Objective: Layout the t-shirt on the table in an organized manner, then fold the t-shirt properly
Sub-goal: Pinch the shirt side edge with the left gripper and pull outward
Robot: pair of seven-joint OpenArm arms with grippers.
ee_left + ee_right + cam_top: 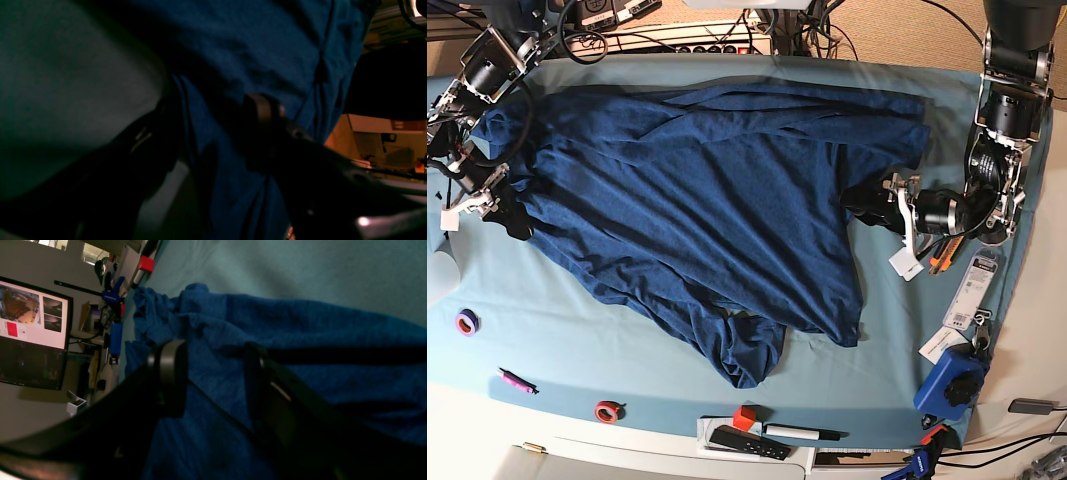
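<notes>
The shirt [697,230] lies spread over the far and middle part of the desk [627,345], but not in order yet: the body is creased, one side runs almost to the far edge, and a bunched corner hangs toward the near edge. The step in hand seems to be the laying out, with each arm working at one side edge of the cloth.

To do it well, I think both arms should take only a thin fold of the hem or side seam, not a thick bundle, and then pull apart slowly and evenly, low over the desk. In this way the wrinkles go out and the cloth does not lift or slip to one side. The bunched corner near the front needs its own pull afterwards.

The left gripper [213,116] has its jaws standing apart, one on each side of a fold of the shirt. Whether they press the cloth already I cannot tell, because this view is very dark.

The right gripper [213,363] also has the jaws about half open – blue cloth fills the space seen between them but lies below the fingers, and no clear pinch is seen, so I read it as open over the shirt.
</notes>
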